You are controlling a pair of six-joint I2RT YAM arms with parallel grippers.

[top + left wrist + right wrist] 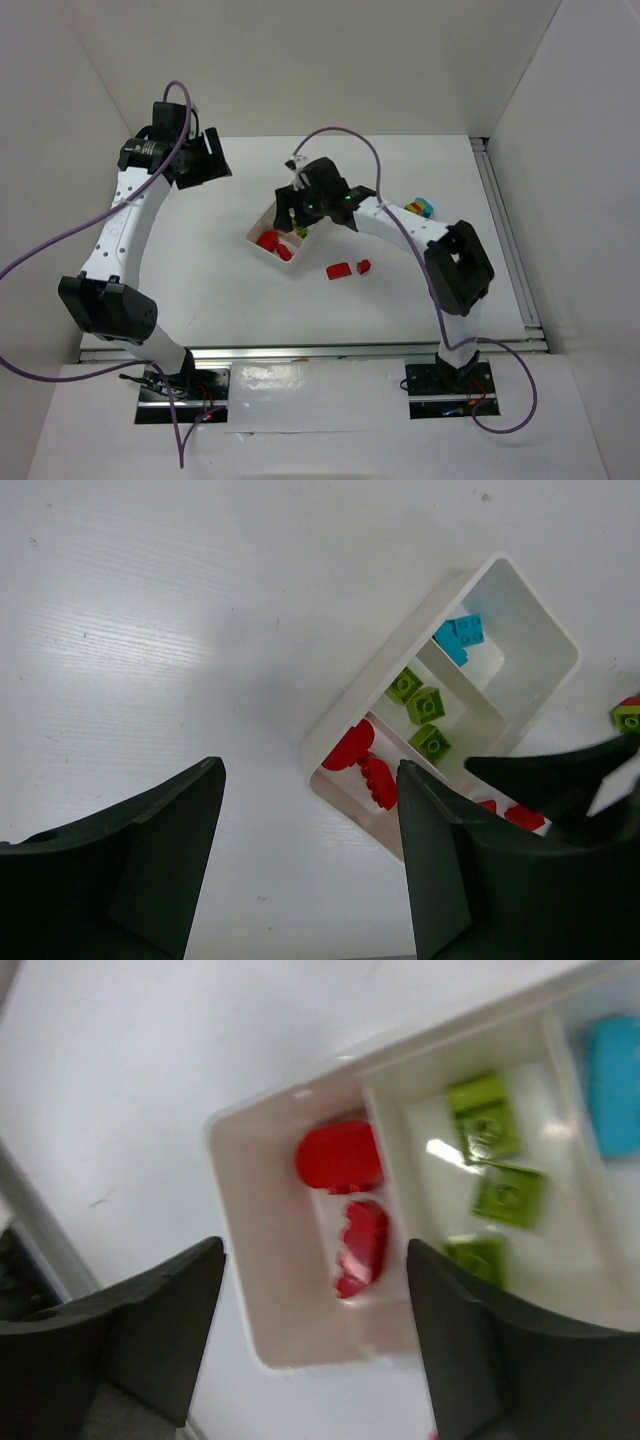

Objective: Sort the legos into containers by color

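The white tray [262,250] lies mid-table with three compartments. In the left wrist view its wall [385,665] shows, with two red legos [362,763], three lime legos [424,710] and cyan legos [461,637] inside, one colour per compartment. The right wrist view shows the tray [260,1290] with red [340,1155], lime [498,1165] and cyan legos [610,1085]. My right gripper [297,222] hovers open and empty over the tray. My left gripper [205,158] is open and empty at the far left, apart from the tray. Two red legos [338,270] [364,266] lie loose near the tray.
A stacked multicolour lego [421,208] sits at the right behind my right arm; a lime and red piece of it shows in the left wrist view [628,715]. White walls enclose the table. A metal rail [510,240] runs along the right edge.
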